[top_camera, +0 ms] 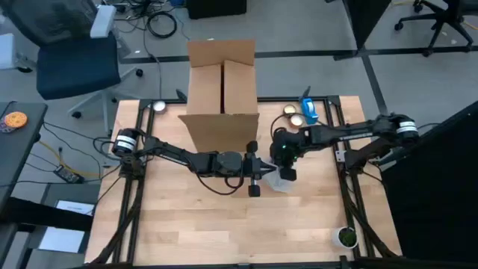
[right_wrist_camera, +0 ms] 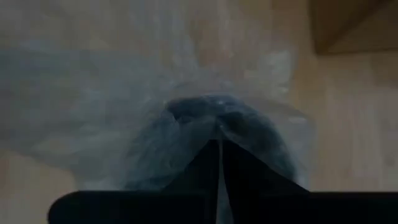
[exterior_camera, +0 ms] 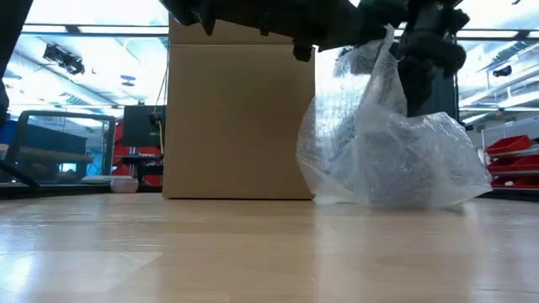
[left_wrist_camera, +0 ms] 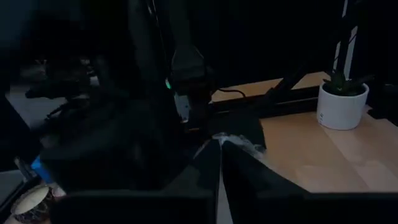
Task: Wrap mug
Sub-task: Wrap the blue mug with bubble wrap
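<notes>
A sheet of clear bubble wrap [exterior_camera: 396, 160] lies bunched on the table right of centre, in front of the cardboard box. A dark mug [right_wrist_camera: 217, 115] shows through it, and the wrapped bundle rests on the table. My right gripper [top_camera: 287, 166] is above the bundle, shut on the wrap. From the left, my left gripper [top_camera: 255, 178] reaches the bundle's left side and is shut on a bit of wrap [left_wrist_camera: 239, 142]. My left gripper pinches a thin edge of the wrap [left_wrist_camera: 231, 140] between its two fingertips, coming level from the table's left. One layer or several, I cannot tell. My right gripper pinches gathered wrap [right_wrist_camera: 219, 132] above the mug, fingers pointing down. The wrap rises to a peak [exterior_camera: 386, 50] at the fingers, and the bundle's bottom stays on the table.
An open cardboard box [top_camera: 222, 97] stands just behind the bundle. A small potted plant [top_camera: 346, 237] is at the near right corner. Tape rolls [top_camera: 293, 115] and a blue thing [top_camera: 308, 110] lie at the far right. The near half of the table [top_camera: 209, 232] is bare wood.
</notes>
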Tool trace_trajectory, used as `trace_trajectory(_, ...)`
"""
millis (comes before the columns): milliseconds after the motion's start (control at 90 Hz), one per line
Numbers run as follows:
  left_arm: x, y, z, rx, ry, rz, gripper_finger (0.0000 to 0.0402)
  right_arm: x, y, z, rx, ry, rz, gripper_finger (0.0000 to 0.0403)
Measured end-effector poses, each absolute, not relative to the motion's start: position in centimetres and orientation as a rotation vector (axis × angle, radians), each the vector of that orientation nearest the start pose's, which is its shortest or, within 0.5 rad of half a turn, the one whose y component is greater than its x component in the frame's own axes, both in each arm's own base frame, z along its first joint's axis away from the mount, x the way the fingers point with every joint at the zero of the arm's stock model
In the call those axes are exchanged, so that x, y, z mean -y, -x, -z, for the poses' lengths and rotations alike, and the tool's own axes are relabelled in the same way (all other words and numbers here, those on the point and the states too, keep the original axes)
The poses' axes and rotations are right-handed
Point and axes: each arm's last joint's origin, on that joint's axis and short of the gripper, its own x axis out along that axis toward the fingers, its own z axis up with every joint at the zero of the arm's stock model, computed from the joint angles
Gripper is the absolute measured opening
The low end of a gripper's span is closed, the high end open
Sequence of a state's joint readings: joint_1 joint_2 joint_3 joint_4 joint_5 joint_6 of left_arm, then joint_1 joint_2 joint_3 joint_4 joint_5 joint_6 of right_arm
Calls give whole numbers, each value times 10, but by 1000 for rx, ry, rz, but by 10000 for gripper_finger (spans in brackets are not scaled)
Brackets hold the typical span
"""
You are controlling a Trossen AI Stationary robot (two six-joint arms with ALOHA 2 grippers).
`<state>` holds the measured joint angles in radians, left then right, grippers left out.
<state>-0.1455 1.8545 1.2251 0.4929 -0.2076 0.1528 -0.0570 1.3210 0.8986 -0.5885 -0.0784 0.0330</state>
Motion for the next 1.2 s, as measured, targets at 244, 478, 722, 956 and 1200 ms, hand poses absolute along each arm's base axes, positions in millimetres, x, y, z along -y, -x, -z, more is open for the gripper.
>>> trace_trajectory(244, 55, -419, -248, -143, -177, -51, 0, 10, -233, -256, -935, -168, -6, 0)
trace_trajectory(478, 55, -419, -248, -143, -177, -51, 0, 0, -218, -275, -862, -272, -100, 0)
trace_trajectory(722, 48, -420, -249, -130, -169, -76, 0, -10, -202, -293, -781, -299, -136, 0)
trace_trajectory(956, 30, -422, -249, -121, -115, -109, 0, -18, -191, -315, -608, -307, -214, 0)
trace_trajectory(1200, 23, -431, -238, -83, -70, -117, 0, -29, -212, -306, -606, -275, -148, 0)
